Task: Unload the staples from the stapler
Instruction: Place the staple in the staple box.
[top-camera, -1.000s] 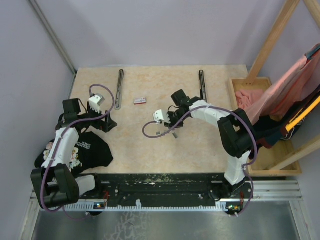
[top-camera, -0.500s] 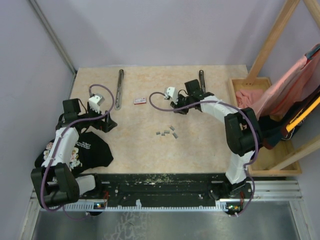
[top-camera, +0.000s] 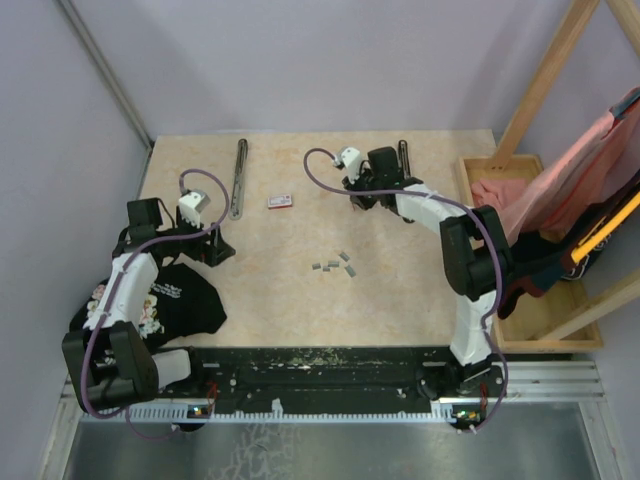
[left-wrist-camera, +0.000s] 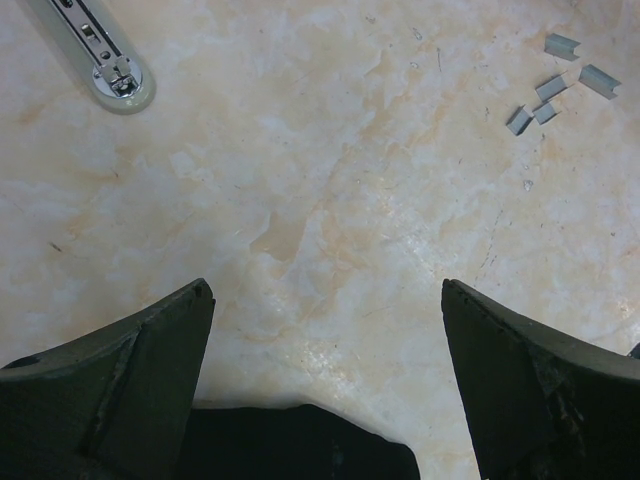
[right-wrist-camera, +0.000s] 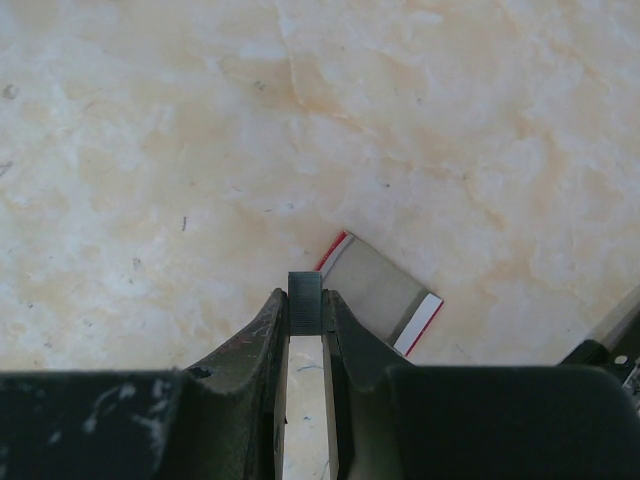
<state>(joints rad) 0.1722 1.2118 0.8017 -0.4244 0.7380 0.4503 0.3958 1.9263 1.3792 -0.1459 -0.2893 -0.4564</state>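
My right gripper is raised over the far middle of the table. It is shut on a small grey ridged staple strip pinched between its fingertips. Several loose staples lie in a small cluster mid-table, also seen in the left wrist view. A long grey stapler part lies at the far left, its rounded end in the left wrist view. A dark stapler part lies at the far right, behind the right arm. My left gripper is open and empty, raised at the table's left edge.
A small red-and-white box lies between the two stapler parts, to the left of my right gripper. A black cloth lies under the left arm. A wooden tray with pink cloth stands at the right.
My right gripper has lifted from the staple cluster and moved toward the far side, holding one strip. The other staples stay mid-table. The left arm has not moved.
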